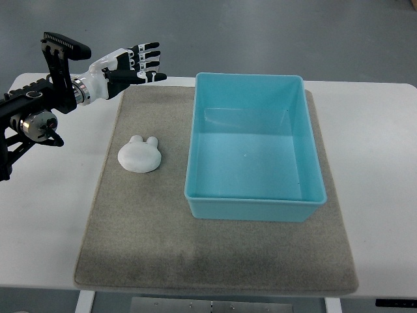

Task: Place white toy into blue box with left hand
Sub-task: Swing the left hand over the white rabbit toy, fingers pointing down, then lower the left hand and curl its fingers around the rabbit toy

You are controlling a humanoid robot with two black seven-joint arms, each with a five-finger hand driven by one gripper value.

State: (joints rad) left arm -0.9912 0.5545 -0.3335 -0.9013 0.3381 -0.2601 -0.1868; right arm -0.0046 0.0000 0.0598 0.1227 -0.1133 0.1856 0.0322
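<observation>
A white rabbit-shaped toy [139, 154] lies on the grey mat [143, 228], left of the blue box [255, 202]. The box is a light blue rectangular bin, nothing inside it. My left hand [138, 64] hovers at the mat's far left corner, well beyond the toy, its fingers stretched out and holding nothing. Its arm comes in from the left edge. No right arm shows.
The mat covers most of the white table [378, 163]. Bare white tabletop shows to the left and right of the mat. The floor lies beyond the table's far edge.
</observation>
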